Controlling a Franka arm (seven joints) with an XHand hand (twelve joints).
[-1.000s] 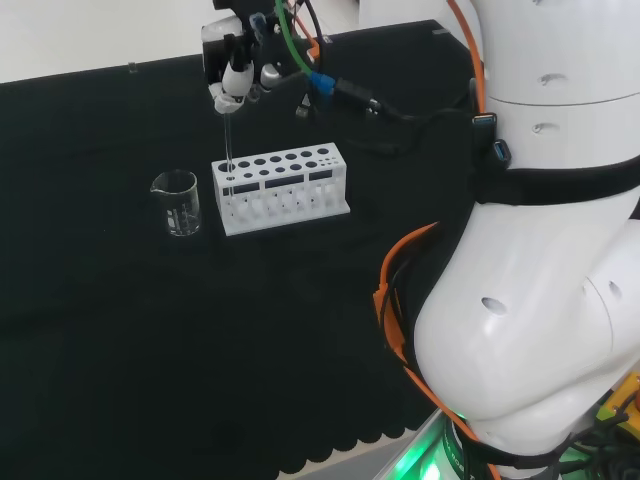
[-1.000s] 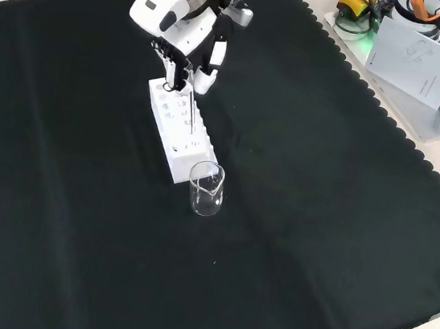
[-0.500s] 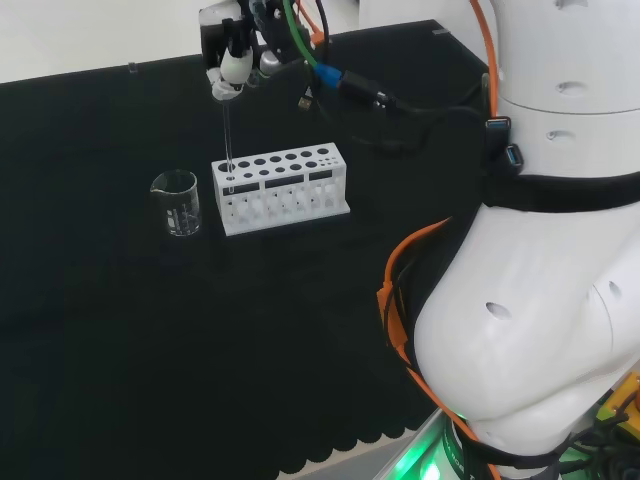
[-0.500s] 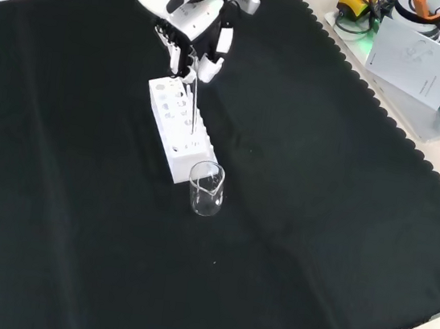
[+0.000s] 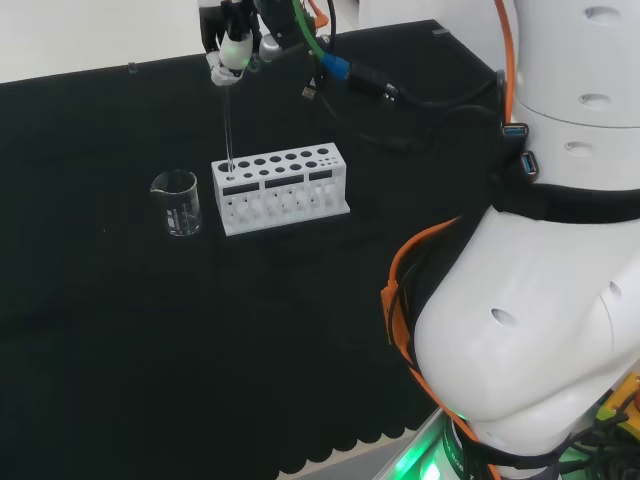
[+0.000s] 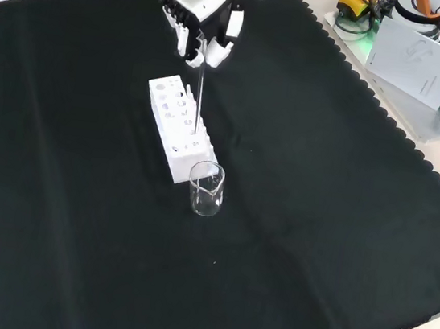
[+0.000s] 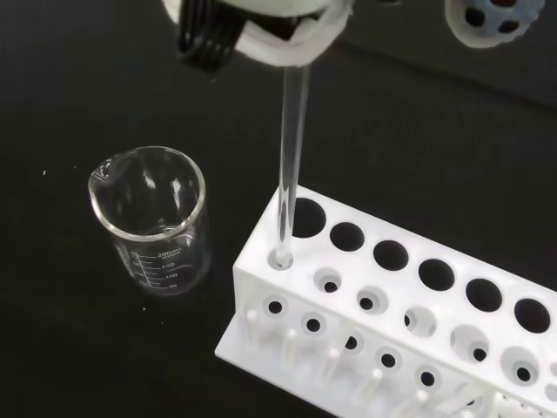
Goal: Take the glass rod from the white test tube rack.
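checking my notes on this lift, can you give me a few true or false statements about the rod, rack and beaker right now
1. The hand is pinching the top of the glass rod. True.
2. The rod has fully cleared the white test tube rack. False: in the wrist view its lower end is still in a corner hole of the rack.
3. The beaker holds coloured liquid. False: it looks empty.
4. The beaker stands on the cloth next to the end of the rack where the rod is. True.
5. The rod lies flat across the top of the rack. False: it hangs roughly upright from the fingers.
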